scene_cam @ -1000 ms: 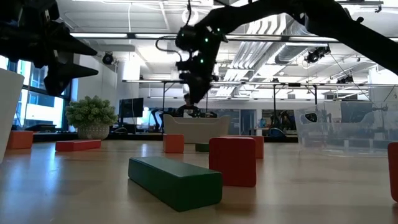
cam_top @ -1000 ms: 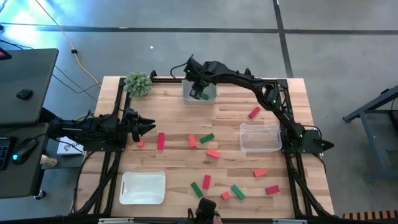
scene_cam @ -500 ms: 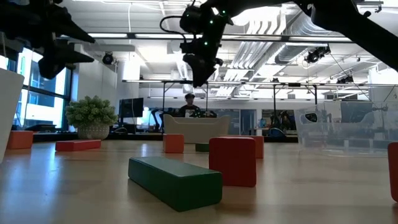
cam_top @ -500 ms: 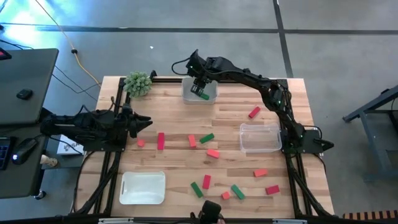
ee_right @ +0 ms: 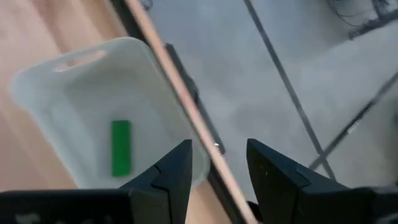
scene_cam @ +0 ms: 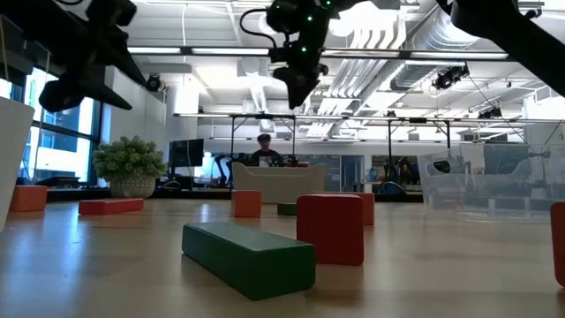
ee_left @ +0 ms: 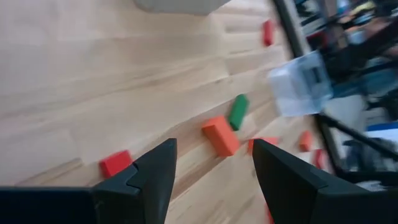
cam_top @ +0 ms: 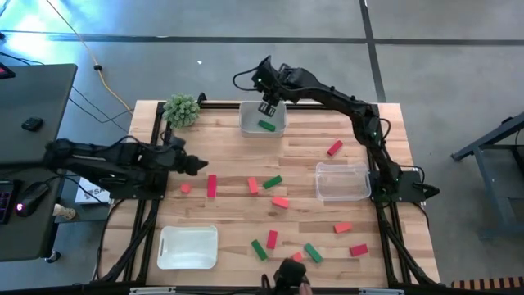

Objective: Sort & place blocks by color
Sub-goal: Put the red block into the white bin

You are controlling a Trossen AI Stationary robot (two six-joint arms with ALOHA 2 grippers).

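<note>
Right gripper (cam_top: 268,106): raised above the far rim of the white bin (cam_top: 247,123) at the table's far edge, fingers (ee_right: 169,177) spread with nothing between them. In the right wrist view the bin (ee_right: 74,87) lies below the gripper, with one green block (ee_right: 120,156) flat on its floor; the same green block (cam_top: 266,125) shows in the high view inside the bin.

Left gripper (cam_top: 195,166): over the table's left side, fingers (ee_left: 152,174) parted and empty, pointing toward the middle of the table. Just beyond it, a small red block (cam_top: 186,188) and a longer red block (cam_top: 212,186) lie on the wood.

Centre of table: orange block (cam_top: 253,186), green block (cam_top: 273,182) beside it, coral block (cam_top: 280,201) just nearer.

Right side: red block (cam_top: 334,148) lying apart, beyond a clear container (cam_top: 342,181) that stands near the right arm's base.

Near edge: green block (cam_top: 259,249), red block (cam_top: 272,238), orange block (cam_top: 297,257), green block (cam_top: 313,252), coral block (cam_top: 342,228), red block (cam_top: 358,250).

Near-left corner: white tray (cam_top: 187,247).

Far-left corner: spiky green plant ball (cam_top: 181,109).

Low view: long green block (scene_cam: 249,257) nearest the camera, red block (scene_cam: 330,229) standing behind it.
</note>
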